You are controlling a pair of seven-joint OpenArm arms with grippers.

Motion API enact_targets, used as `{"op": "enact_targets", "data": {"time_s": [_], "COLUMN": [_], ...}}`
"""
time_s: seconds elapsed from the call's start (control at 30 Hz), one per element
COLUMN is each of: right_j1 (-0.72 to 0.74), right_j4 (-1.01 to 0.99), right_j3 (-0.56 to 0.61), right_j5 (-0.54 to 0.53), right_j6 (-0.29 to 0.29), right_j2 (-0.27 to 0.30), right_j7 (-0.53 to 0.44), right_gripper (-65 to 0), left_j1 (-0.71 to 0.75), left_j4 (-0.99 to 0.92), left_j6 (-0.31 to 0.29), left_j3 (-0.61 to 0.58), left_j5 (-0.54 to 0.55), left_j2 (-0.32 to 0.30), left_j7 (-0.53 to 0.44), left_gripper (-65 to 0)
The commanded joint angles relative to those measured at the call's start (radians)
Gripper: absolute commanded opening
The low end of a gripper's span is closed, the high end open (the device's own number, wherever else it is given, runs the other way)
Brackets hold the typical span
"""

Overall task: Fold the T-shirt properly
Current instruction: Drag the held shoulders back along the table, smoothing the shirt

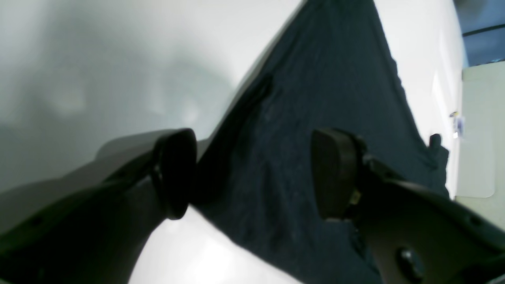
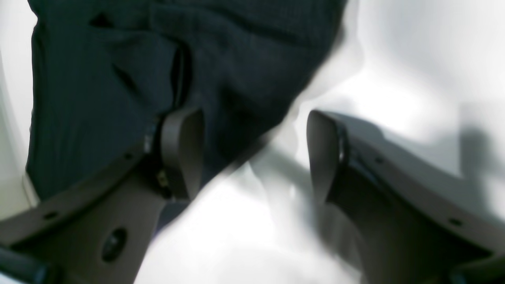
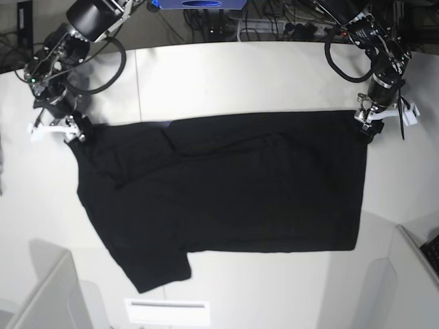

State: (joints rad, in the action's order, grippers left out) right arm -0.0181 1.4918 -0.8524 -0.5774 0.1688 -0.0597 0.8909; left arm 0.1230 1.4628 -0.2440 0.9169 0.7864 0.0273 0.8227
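Lying spread on the white counter (image 3: 233, 75), the black T-shirt (image 3: 226, 192) shows its plain side, one sleeve pointing toward the near edge. Left pincer (image 1: 252, 173) sits at the shirt's far corner, jaws wide apart, cloth between them but not clamped. Right pincer (image 2: 252, 154) sits at the opposite far corner, jaws likewise wide, straddling the shirt's edge, gripping nothing.

This is looking like a robotics lab: two black robot arms are standing at the far corners of a white worktop (image 3: 226, 75), cables (image 3: 281, 24) are trailing in a tangle just behind the worktop's far edge beside a blue box (image 3: 199, 3), and pale partition panels (image 3: 48, 295) are flanking its near corners
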Motion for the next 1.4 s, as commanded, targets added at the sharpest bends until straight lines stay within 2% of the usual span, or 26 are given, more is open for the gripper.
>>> {"op": "enact_targets", "data": {"time_s": [0.0, 0.17, 0.23, 0.33, 0.47, 0.67, 0.77, 0.83, 1.13, 1.27, 1.37], "right_j1": [0.008, 0.025, 0.025, 0.025, 0.025, 0.033, 0.045, 0.048, 0.042, 0.010, -0.018], "right_j4": [-0.006, -0.093, -0.112, -0.119, -0.121, -0.121, -0.122, -0.122, -0.119, -0.089, -0.050], "right_j3": [0.003, 0.005, 0.005, 0.005, 0.005, 0.005, -0.001, -0.001, -0.005, -0.005, -0.005], "right_j5": [-0.017, -0.020, -0.020, -0.020, -0.020, -0.020, -0.016, -0.014, -0.020, -0.022, -0.022], "right_j6": [0.007, 0.007, 0.007, 0.007, 0.007, 0.022, 0.091, 0.110, 0.110, 0.110, 0.110], "right_j2": [0.019, 0.057, 0.064, 0.064, 0.065, 0.068, 0.068, 0.071, 0.128, 0.125, 0.119], "right_j7": [-0.023, -0.066, -0.069, -0.069, -0.071, -0.072, -0.072, -0.072, -0.065, -0.062, -0.016], "right_gripper": [-26.4, -26.6, -26.6, -26.7, -27.8, -47.6, -57.3, -65.0, -65.0, -65.0, -65.0], "left_j1": [0.004, -0.004, -0.004, -0.004, -0.007, -0.007, -0.009, -0.009, 0.002, 0.045, 0.082], "left_j4": [-0.001, -0.001, -0.001, -0.003, -0.003, -0.003, -0.029, -0.060, -0.064, -0.027, 0.009], "left_j6": [0.015, 0.015, 0.015, 0.015, 0.015, 0.015, 0.015, 0.015, 0.010, 0.010, 0.008], "left_j3": [0.000, -0.003, -0.003, -0.003, -0.003, -0.005, -0.042, -0.065, -0.065, -0.065, -0.063], "left_j5": [-0.028, -0.028, -0.028, -0.028, -0.028, -0.028, -0.028, -0.028, -0.025, -0.018, -0.018], "left_j2": [-0.002, -0.002, -0.002, -0.002, -0.002, -0.014, -0.040, -0.060, -0.103, -0.106, -0.103], "left_j7": [0.027, 0.027, 0.027, 0.027, 0.027, 0.028, 0.028, 0.027, 0.028, 0.028, 0.028], "left_gripper": [-21.1, -21.2, -24.0, -39.3, -54.0, -65.0, -65.0, -65.0, -65.0, -65.0, -65.0]}}
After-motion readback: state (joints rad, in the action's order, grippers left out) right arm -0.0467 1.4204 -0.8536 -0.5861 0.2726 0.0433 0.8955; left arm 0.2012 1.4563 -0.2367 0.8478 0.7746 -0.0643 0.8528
